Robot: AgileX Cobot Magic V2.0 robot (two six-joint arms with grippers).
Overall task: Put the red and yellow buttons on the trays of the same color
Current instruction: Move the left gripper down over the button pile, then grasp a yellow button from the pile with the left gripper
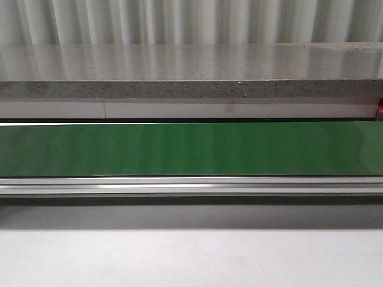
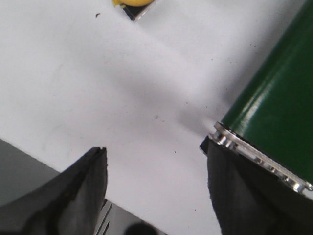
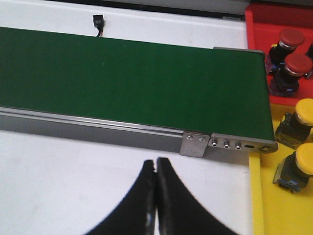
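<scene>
Front view shows a green conveyor belt [image 1: 191, 149] running left to right across the scene, edged on its near side by an aluminium rail [image 1: 191, 185], with white table surface [image 1: 191, 257] nearer the camera. Neither arm appears in this view.

Right wrist view: the right gripper [image 3: 156, 164] has its black fingers pressed together at the tips, clenched on nothing, over the white table near the belt's end plate [image 3: 193, 144]. Past the belt end lies the red tray [image 3: 257, 24], holding two red buttons [image 3: 290, 38] [image 3: 297, 65], each a round red mushroom cap on a dark body. Beside it sits the yellow tray [image 3: 261, 196], carrying two yellow buttons [image 3: 304, 111] [image 3: 305, 159], round yellow caps on dark grey bodies, the nearer one with a blue part at its base. The two red ones stand right up against each other. A small black connector [image 3: 98, 22] rests on the table across the belt.

Left wrist view: the left gripper [image 2: 154, 161] is released, its fingers spread wide over bare table, one finger [image 2: 244, 191] just beside the belt's corner. A sliver of something yellow [image 2: 131, 2] shows at the frame edge; I cannot tell what it is.
</scene>
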